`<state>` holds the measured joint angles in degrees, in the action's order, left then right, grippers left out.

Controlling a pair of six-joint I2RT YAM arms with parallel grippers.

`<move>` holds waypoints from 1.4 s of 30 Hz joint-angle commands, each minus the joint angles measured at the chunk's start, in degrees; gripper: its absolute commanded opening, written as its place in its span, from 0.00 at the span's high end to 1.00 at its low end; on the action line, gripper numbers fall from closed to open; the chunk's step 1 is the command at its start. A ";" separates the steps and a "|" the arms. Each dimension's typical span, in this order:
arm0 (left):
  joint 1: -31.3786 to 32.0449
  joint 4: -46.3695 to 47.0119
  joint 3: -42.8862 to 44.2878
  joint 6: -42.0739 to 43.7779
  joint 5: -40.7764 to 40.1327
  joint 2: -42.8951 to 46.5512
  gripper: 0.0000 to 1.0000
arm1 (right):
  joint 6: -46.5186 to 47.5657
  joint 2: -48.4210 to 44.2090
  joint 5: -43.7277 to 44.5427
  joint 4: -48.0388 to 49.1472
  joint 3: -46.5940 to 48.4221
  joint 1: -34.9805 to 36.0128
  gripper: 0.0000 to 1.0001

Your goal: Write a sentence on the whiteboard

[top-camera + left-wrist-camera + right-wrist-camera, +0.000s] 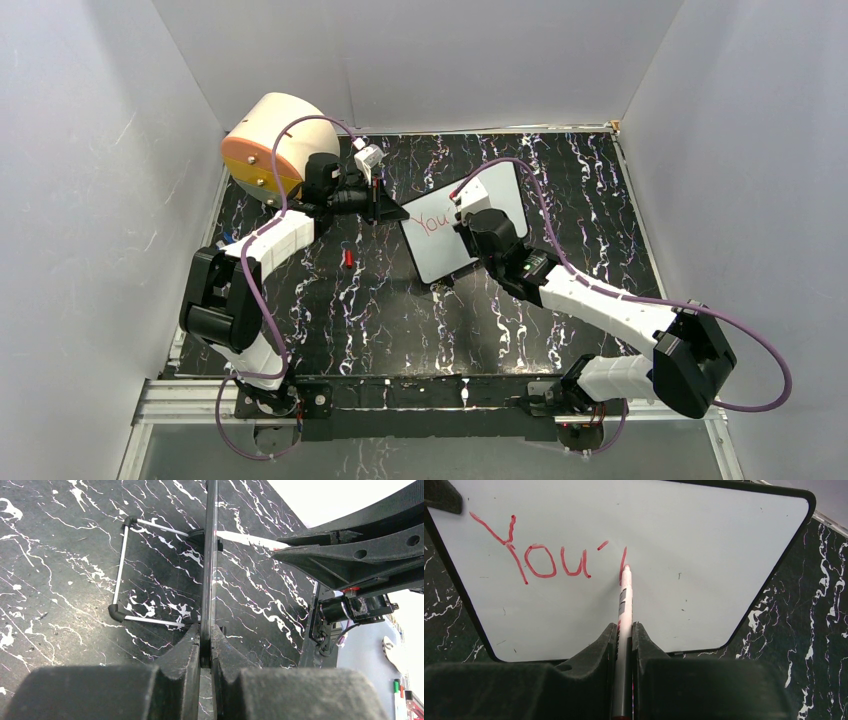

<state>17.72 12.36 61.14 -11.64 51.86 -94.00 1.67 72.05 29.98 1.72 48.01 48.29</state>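
The whiteboard [447,250] stands tilted up at the middle of the black marbled table. My left gripper [386,208] is shut on its left edge; the left wrist view shows the board edge-on [209,570] clamped between the jaws of the left gripper [205,650]. My right gripper [624,630] is shut on a white marker [625,597], whose tip touches the board face [704,555]. The sentence [539,555] so reads "You'" in red, with one short stroke beside the tip. In the top view the right gripper [465,222] is over the board.
A beige drum with an orange face [265,150] sits at the back left, behind the left arm. A small red cap [347,259] lies on the table left of the board. A wire stand [120,575] rests behind the board. Grey walls enclose the table.
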 commanded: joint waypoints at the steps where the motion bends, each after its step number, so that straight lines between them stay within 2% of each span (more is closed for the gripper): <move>1: 0.25 -3.26 1.26 2.81 -0.09 0.03 1.00 | 0.43 -0.37 -1.35 4.87 1.94 -0.70 1.00; 15: 0.37 -4.39 1.49 3.54 -0.39 0.44 1.00 | 0.88 0.09 -1.36 6.07 2.74 -2.13 1.00; 28: 0.36 -6.51 2.49 3.29 -5.56 0.17 1.00 | 0.53 -3.52 -0.73 3.46 1.64 -2.58 1.00; 42: 0.31 -6.30 2.62 3.20 -4.79 0.30 1.00 | -0.22 -3.05 -4.09 1.92 0.66 -3.96 1.00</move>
<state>17.87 8.73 62.74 -10.66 49.91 -94.02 1.72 69.04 27.33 2.81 48.18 44.75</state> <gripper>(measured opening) 0.070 0.206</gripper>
